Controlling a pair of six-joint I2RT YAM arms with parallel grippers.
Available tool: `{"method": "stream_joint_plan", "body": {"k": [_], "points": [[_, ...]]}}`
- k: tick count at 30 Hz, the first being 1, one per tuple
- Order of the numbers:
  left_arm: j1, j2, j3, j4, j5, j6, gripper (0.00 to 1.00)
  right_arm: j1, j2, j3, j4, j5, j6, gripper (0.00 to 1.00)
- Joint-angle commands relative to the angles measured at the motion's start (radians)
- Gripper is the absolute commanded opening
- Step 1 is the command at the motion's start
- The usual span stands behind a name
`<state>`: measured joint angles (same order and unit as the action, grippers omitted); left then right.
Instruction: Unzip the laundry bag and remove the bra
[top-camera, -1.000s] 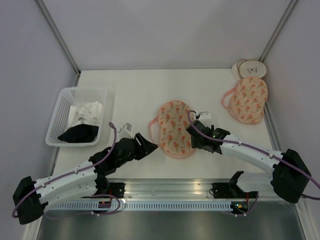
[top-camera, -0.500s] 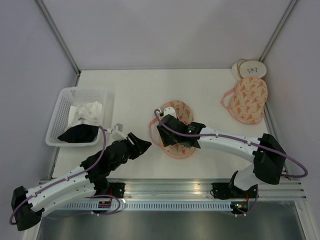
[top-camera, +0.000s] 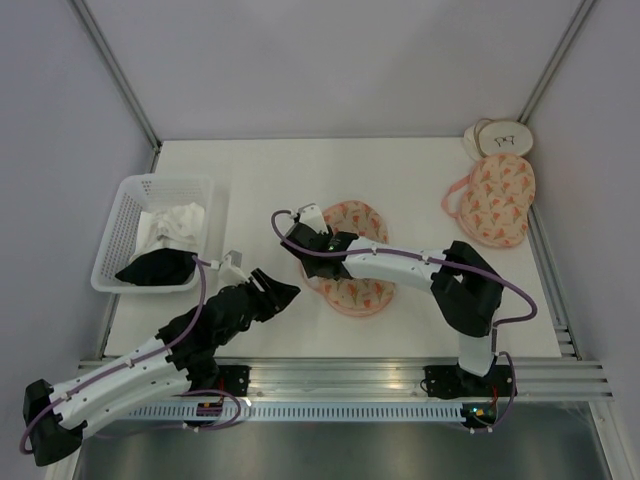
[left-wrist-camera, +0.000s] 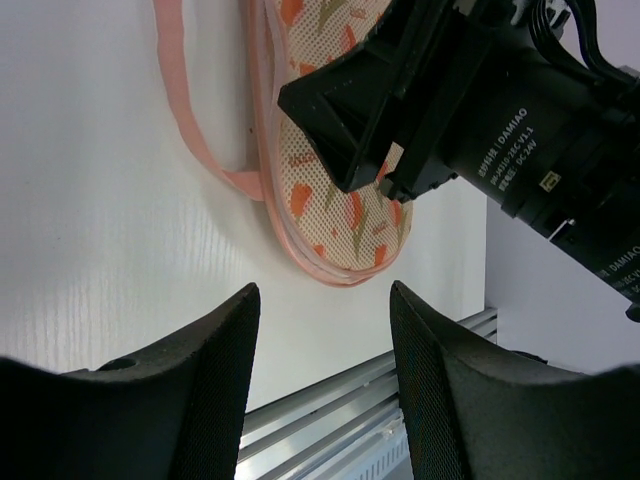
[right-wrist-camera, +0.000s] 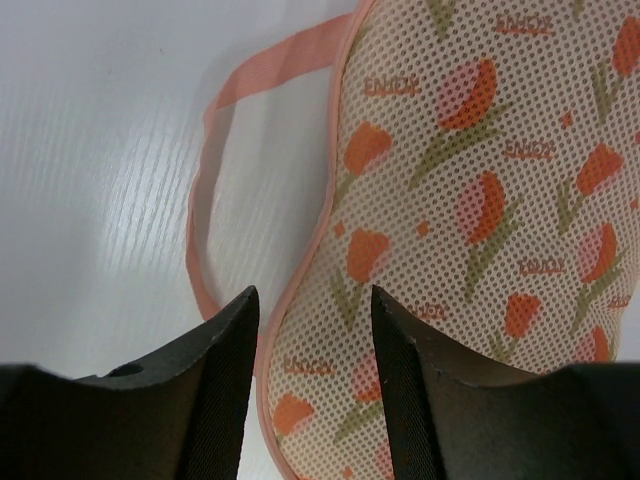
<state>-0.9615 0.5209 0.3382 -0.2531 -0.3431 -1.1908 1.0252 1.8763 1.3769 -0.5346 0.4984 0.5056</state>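
The laundry bag (top-camera: 366, 294), peach mesh with an orange-pink flower print, lies flat mid-table and looks shut. The bra is hidden. My right arm reaches across the bag. My right gripper (top-camera: 316, 248) points down over the bag's left edge. It is open and empty in the right wrist view (right-wrist-camera: 312, 300), with the bag (right-wrist-camera: 480, 200) and its pink loop (right-wrist-camera: 205, 200) just below the fingers. My left gripper (top-camera: 285, 292) is open and empty, a little left of the bag's near end. Its wrist view (left-wrist-camera: 322, 300) shows the bag (left-wrist-camera: 340, 200) and loop (left-wrist-camera: 190, 130) ahead.
A white basket (top-camera: 130, 215) holding white and black clothes stands at the left. A rounder pouch of the same print (top-camera: 492, 198) and a round white thing (top-camera: 500, 138) lie at the back right. A metal rail (top-camera: 340, 375) runs along the near edge.
My right arm has swung left across the bag, carrying its gripper from the bag's right side to its left edge. My left gripper has drawn back a little from the bag.
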Motion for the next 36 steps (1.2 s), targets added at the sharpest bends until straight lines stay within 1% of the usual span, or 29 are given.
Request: {"method": "stream_joint_plan", "body": {"k": [1,5,6,8,9,11,12,13,16,19,20,22,24,27,28,29,30,32,33,35,36], "points": [[-0.002,-0.012,-0.018,-0.002,-0.013,-0.001,0.6,0.007,0.058,0.082,-0.051,0.118,0.036,0.54],[-0.002,-0.032,-0.033,0.0,-0.01,-0.007,0.6,0.007,0.136,0.16,-0.117,0.161,0.059,0.5],[-0.002,-0.044,-0.039,-0.003,-0.01,-0.009,0.6,0.009,0.159,0.166,-0.122,0.161,0.062,0.46],[-0.002,-0.059,-0.045,-0.005,-0.011,-0.01,0.6,0.007,0.179,0.171,-0.12,0.155,0.067,0.42],[-0.002,-0.076,-0.048,-0.009,-0.014,-0.012,0.6,0.007,0.187,0.169,-0.119,0.155,0.068,0.34],[-0.002,-0.093,-0.053,-0.023,-0.02,-0.013,0.59,0.007,0.198,0.171,-0.123,0.157,0.074,0.26],[-0.002,-0.101,-0.056,-0.026,-0.022,-0.013,0.59,0.007,0.198,0.171,-0.126,0.158,0.074,0.1],[-0.002,-0.116,-0.057,-0.029,-0.023,-0.015,0.6,0.007,0.196,0.166,-0.128,0.16,0.079,0.01],[-0.002,-0.133,-0.065,-0.038,-0.022,-0.018,0.59,0.01,0.149,0.137,-0.102,0.143,0.07,0.0],[-0.002,-0.134,-0.067,-0.04,-0.023,-0.02,0.59,0.015,0.045,0.081,-0.05,0.1,0.054,0.0],[-0.002,-0.13,-0.064,-0.04,-0.022,-0.018,0.59,0.013,-0.013,0.068,-0.029,0.089,0.047,0.0],[-0.002,-0.125,-0.059,-0.04,-0.025,-0.012,0.59,0.013,-0.07,0.039,-0.03,0.089,0.045,0.0],[-0.002,-0.111,-0.05,-0.038,-0.027,-0.004,0.59,0.01,-0.149,0.025,-0.05,0.117,0.054,0.0],[-0.002,-0.085,-0.031,-0.038,-0.031,0.006,0.59,-0.017,-0.236,0.005,-0.131,0.224,0.089,0.0],[-0.002,-0.079,-0.027,-0.038,-0.031,0.008,0.59,-0.03,-0.255,-0.01,-0.187,0.276,0.103,0.0],[-0.002,-0.072,-0.016,-0.034,-0.031,0.011,0.59,-0.048,-0.288,-0.021,-0.217,0.304,0.12,0.0],[-0.002,-0.052,-0.01,-0.032,-0.03,0.02,0.59,-0.092,-0.304,-0.033,-0.243,0.321,0.132,0.01],[0.0,-0.027,0.01,-0.014,-0.024,0.031,0.59,-0.154,-0.348,-0.091,-0.298,0.371,0.165,0.0],[-0.002,0.0,0.015,-0.002,-0.017,0.048,0.59,-0.227,-0.359,-0.114,-0.318,0.385,0.174,0.0],[0.0,0.037,0.036,0.044,0.006,0.077,0.59,-0.307,-0.384,-0.174,-0.366,0.434,0.205,0.0],[-0.002,0.056,0.044,0.061,0.013,0.091,0.59,-0.392,-0.393,-0.194,-0.375,0.446,0.214,0.0]]}}
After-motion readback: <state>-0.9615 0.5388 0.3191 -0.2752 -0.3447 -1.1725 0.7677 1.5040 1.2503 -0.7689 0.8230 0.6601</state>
